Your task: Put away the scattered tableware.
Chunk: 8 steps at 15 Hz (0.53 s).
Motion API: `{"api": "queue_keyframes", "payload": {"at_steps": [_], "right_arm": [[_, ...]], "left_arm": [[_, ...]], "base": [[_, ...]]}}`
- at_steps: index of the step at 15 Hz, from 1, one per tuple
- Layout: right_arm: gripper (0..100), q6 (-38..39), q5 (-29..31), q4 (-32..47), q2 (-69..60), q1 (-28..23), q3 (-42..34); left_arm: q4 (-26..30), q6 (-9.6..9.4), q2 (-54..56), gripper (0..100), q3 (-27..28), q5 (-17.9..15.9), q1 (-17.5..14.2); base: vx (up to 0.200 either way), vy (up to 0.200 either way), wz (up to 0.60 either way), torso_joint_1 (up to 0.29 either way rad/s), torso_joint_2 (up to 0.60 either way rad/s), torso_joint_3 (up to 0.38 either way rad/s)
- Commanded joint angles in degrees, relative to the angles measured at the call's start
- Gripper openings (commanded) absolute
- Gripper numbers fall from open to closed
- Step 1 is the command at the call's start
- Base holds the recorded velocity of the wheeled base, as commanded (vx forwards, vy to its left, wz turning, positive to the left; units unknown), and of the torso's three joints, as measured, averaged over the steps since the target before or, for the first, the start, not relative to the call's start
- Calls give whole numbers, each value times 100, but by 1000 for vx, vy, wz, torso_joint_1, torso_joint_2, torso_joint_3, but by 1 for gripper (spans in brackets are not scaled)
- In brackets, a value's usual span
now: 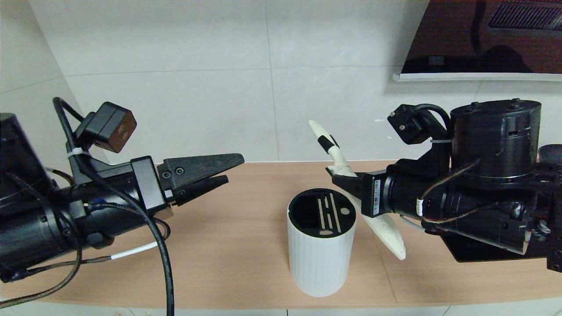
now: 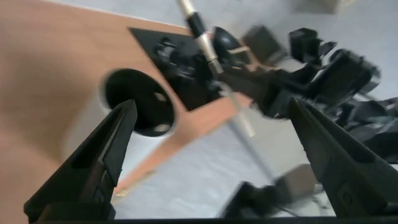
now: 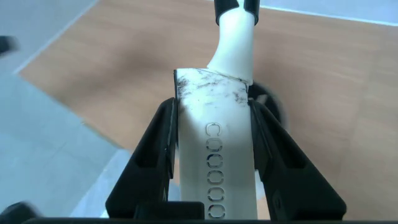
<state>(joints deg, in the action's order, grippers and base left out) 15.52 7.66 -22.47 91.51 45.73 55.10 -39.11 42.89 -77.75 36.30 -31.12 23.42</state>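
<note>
1. My right pincer (image 1: 347,180) is gripping a white knife (image 1: 387,229) at mid-length. The knife is tilting, handle up toward the wall, blade slanting down just right of the holder (image 1: 321,259).
2. The holder is standing upright on the table (image 1: 228,245), between my arms.
3. My left pincer (image 1: 221,171) is hovering wide open, left of the holder.

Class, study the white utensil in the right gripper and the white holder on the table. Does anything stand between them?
Nothing visible does. The white utensil, clamped in the right gripper, hangs just beside the white holder, whose slotted top is uncovered. The left gripper is open, off to the other side.
</note>
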Motion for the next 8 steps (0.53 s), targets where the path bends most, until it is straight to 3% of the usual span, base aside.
{"api": "queue_keyframes", "payload": {"at_steps": [1,3,6,7,8], "right_arm": [[0,109,-1,-3,24,253,1],[0,197,-1,-21,33,463,-8],[0,355,-1,-30,59,736,-8],[0,364,-1,-30,95,815,-17],[0,382,-1,-30,121,859,-26]], "left_arm": [[-97,211,-117,100,0,1,242],[-308,466,-311,100,-9,45,462],[-1046,1099,-838,100,0,616,787],[-1389,1240,-1093,100,-9,871,893],[-1556,1240,-1269,100,-9,1003,963]], "base": [[0,0,0,0,0,0],[0,0,0,0,0,0],[0,0,0,0,0,0],[0,0,0,0,0,0],[0,0,0,0,0,0]]}}
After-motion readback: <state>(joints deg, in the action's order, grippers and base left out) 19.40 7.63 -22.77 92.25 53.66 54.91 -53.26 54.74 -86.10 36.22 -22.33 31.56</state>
